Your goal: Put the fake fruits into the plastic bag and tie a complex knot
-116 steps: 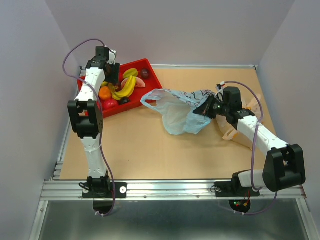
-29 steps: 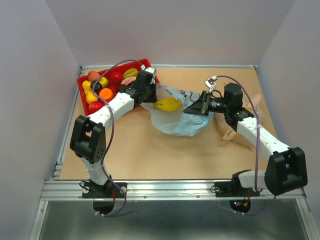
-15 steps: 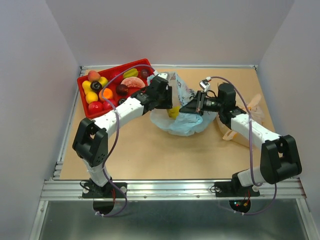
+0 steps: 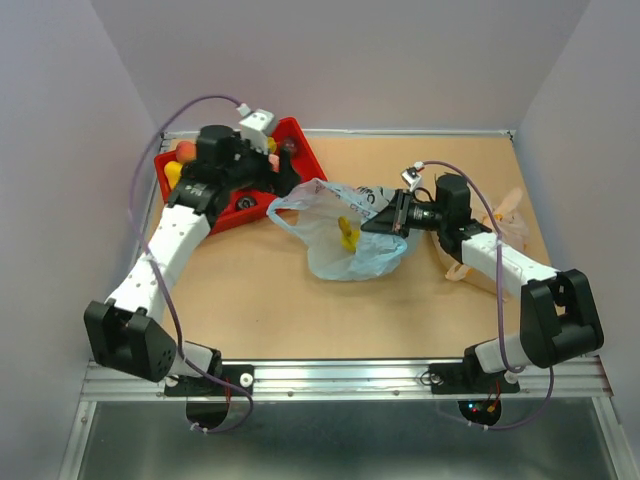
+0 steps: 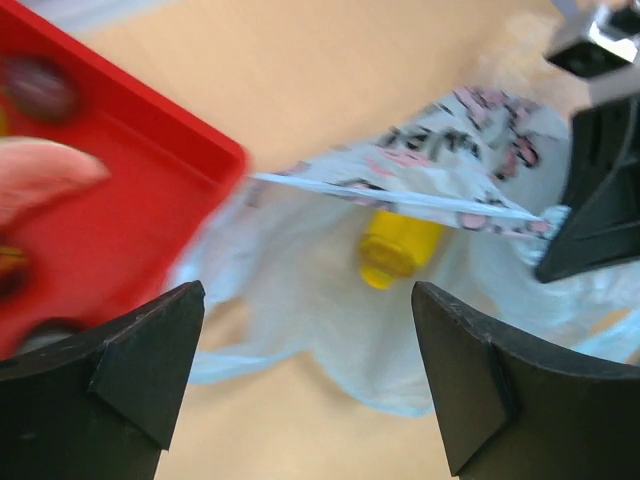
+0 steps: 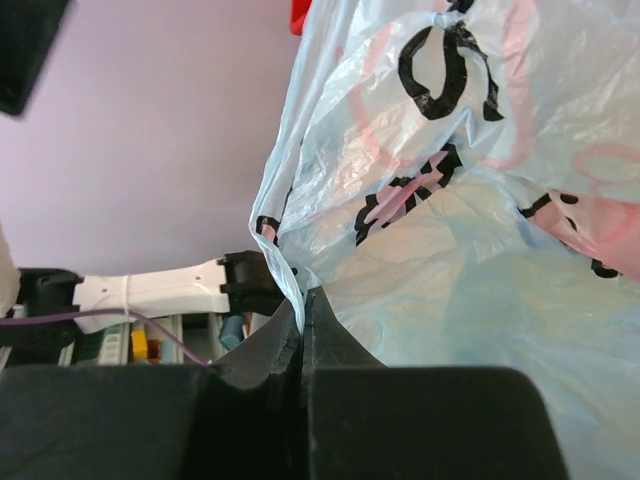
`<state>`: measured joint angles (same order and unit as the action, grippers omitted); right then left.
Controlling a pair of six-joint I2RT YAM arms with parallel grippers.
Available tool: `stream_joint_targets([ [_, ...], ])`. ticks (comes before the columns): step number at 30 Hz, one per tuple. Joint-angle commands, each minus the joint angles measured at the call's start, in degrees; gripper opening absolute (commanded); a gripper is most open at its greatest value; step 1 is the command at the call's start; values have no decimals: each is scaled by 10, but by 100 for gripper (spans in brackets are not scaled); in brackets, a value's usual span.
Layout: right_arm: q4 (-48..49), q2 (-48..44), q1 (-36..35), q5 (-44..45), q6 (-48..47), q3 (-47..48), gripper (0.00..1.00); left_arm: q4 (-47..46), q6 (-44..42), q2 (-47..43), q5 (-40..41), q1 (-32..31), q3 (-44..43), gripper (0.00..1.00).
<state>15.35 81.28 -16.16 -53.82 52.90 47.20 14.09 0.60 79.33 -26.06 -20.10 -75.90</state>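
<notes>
My left gripper (image 5: pixel 305 290) hangs wide and empty by the edge of the red rectangular plastic tray (image 5: pixel 150 120). A pale pink fruit (image 5: pixel 40 175) and a dark round plum (image 5: pixel 35 85) sit in there, both blurred. The right gripper (image 6: pixel 303 305) is pinched tight on the rim of the thin light-blue translucent plastic bag (image 4: pixel 335 258) with the dark floral print, holding its mouth up towards the tray. A glossy yellow plastic banana (image 5: pixel 398 245) lies inside the bag, which rests on the table between the arms. I judge these fruits light, hard and slick, so I'd take each squarely across its narrowest part. The film looks limp and slippery, so it's best held by a gathered rim or handle strip, never a single flat layer.
</notes>
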Motion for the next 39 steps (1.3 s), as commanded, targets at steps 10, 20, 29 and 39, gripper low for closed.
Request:
stream_joint_targets([
  [10, -81, -9, 3, 55, -104, 18, 0, 18, -167, 191, 145, 124, -126, 91],
  [20, -127, -15, 3, 63, -142, 41, 0, 44, -179, 383, 225, 136, -258, 96],
  [29, -151, -14, 3, 62, -155, 63, 0, 66, -165, 449, 233, 140, -292, 97],
  [39, -178, -8, 3, 59, -165, 79, 0, 82, -140, 458, 197, 159, -298, 83],
])
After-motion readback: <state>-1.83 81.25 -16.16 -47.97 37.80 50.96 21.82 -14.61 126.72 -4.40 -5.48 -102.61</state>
